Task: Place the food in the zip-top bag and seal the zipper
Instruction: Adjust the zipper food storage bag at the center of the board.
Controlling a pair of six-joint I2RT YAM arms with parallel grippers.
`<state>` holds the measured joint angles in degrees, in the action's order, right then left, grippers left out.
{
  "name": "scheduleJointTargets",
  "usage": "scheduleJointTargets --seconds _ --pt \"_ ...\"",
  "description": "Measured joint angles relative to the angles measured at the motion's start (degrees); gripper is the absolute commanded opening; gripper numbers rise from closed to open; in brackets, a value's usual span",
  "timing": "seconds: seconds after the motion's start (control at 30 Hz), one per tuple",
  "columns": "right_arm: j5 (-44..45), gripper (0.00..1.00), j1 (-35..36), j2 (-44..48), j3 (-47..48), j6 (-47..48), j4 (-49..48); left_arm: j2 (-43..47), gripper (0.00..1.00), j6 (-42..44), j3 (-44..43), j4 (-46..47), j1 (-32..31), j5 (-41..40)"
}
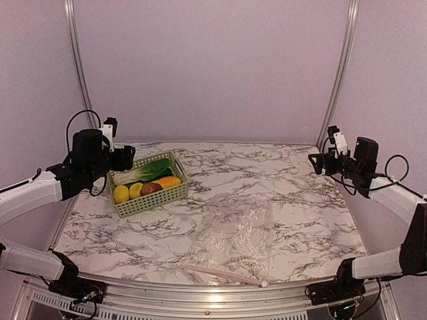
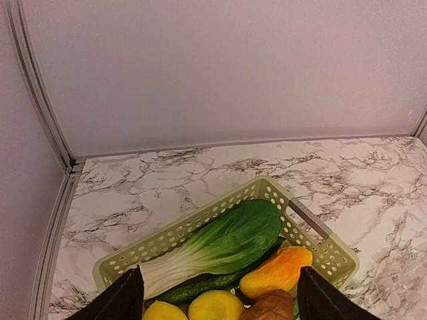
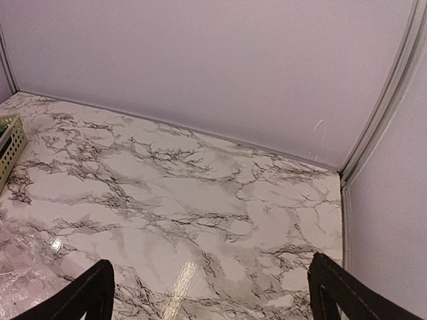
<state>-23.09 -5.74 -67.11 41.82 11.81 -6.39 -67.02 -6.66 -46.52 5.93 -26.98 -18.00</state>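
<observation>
Marbled worktop (image 1: 300, 200) fills the cell between pale walls. Nearest me, by the near edge, lies the zipper (image 1: 223, 274), a pale strip. Behind it the zip-top bag (image 1: 243, 233) lies flat and crinkled, right of centre. I judge the bag light, limp and slippery. I would take it by the stiffer strip at the mouth, one lip only, so the mouth opens instead of the whole bag sliding.

Farther back on the left stands the green basket (image 1: 150, 201), with all the food inside. Two lemons (image 1: 121, 193) and a brown kiwi-like piece (image 1: 151, 189) lie at the near side. An orange-yellow fruit (image 1: 167, 182), a cucumber (image 2: 200, 288) and the bok choy (image 1: 148, 171) lie behind them. They look firm and light. The round ones may roll out of a pinch, so I would grip across the middle, and take the bok choy by its white stalk.

The left tool (image 1: 128, 159) hangs above the basket's left end, fingers spread wide, holding and touching nothing. The right tool (image 1: 315, 162) is raised at the far right, well apart from the bag, fully spread and empty.
</observation>
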Motion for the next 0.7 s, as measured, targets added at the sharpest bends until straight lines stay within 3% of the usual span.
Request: scheduleJointTargets --seconds 0.17,0.37,0.7 --pt "-1.7 0.98 -0.3 -1.4 1.4 0.3 -0.5 0.7 0.81 0.2 0.3 1.1 -0.4 5.7" --pt "-11.0 0.93 3.0 -1.4 1.7 6.9 1.6 0.5 0.79 1.6 0.7 1.8 -4.9 13.3" --pt "-8.7 0.68 37.7 -6.6 10.1 23.9 19.0 -6.0 0.73 3.0 -0.9 -0.8 -14.5 20.3"
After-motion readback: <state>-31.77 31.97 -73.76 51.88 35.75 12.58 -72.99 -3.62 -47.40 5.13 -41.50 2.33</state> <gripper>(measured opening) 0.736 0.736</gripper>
